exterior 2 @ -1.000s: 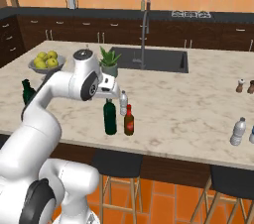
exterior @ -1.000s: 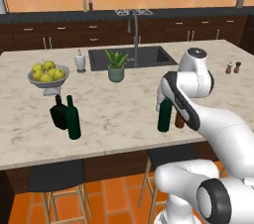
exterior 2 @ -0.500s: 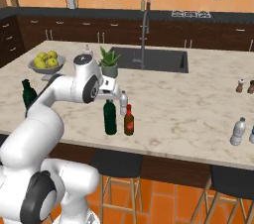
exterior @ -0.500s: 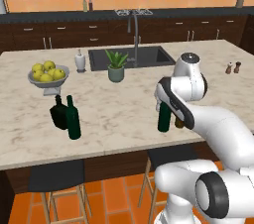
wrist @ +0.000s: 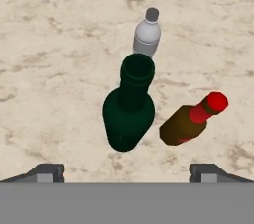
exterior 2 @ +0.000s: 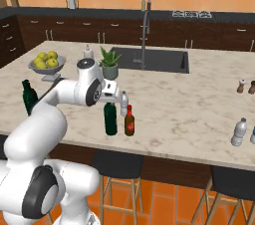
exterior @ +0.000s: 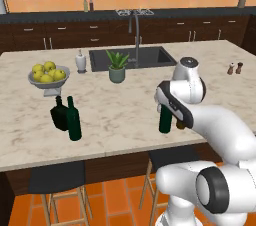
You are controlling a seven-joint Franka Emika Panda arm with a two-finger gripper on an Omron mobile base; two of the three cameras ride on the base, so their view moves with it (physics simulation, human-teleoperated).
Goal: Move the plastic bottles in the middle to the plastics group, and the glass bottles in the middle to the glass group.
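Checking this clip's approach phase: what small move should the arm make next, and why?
Probably straight down: the open fingers hang above the tall dark green glass bottle, its mouth roughly between them, nothing held. The short brown red-capped bottle stands close beside it, so descend carefully.

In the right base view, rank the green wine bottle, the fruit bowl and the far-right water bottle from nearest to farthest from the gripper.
1. Green wine bottle: directly under the open gripper.
2. Fruit bowl: back left of the counter.
3. Water bottle: far right.
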